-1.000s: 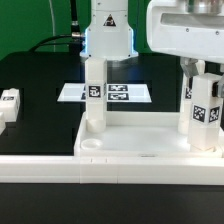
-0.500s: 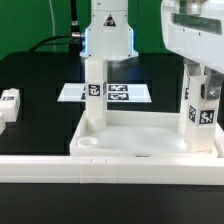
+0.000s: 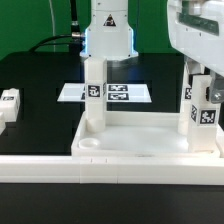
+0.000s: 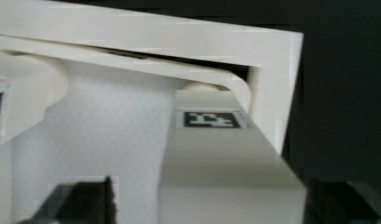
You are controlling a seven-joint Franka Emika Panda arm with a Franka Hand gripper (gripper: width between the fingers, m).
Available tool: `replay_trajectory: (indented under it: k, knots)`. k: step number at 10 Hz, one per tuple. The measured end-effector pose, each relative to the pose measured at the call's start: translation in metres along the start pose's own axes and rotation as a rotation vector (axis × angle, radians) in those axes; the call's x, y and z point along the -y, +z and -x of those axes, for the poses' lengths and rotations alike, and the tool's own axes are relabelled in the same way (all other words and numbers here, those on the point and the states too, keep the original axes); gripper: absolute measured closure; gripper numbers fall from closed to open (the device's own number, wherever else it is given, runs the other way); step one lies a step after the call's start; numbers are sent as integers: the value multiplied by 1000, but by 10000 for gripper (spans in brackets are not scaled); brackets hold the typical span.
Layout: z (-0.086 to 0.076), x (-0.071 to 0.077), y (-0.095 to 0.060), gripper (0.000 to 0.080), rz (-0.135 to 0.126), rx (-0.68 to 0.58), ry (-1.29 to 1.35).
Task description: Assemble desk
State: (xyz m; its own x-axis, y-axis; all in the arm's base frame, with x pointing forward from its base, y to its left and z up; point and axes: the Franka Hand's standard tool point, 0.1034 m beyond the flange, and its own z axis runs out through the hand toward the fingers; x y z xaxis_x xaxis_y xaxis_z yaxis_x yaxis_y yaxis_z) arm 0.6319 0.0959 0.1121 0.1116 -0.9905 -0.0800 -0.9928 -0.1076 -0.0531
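The gripper (image 3: 203, 84) straddles the upright right leg (image 3: 201, 125) from straight above, on the top (image 3: 120, 158). It is opening to release the leg.

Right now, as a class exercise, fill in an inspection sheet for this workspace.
Surface: black table; marker board lies flat on it.
Job's things: desk top rim up; first leg upright in it; second leg upright at the exterior view's right; loose leg on the table.
Clutter: nothing seen.
Grippers: pincer straddles the second leg; opening to release it.
Cables: thin cable behind the arm.
Surroundings: green backdrop.
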Motion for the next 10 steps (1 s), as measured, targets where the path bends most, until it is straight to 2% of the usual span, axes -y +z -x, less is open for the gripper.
replay_trajectory:
  k: [1,4,6,8,10]
  knots:
    - [1,3,-1,172,-21,-5,-15]
    - [0,3,0,151,-21,-9,-248]
    - [0,3,0,151,-18,-13,-408]
    - [1,2,-1,151,7,-42,-601]
    - [1,4,-1,151,4,-55,-797]
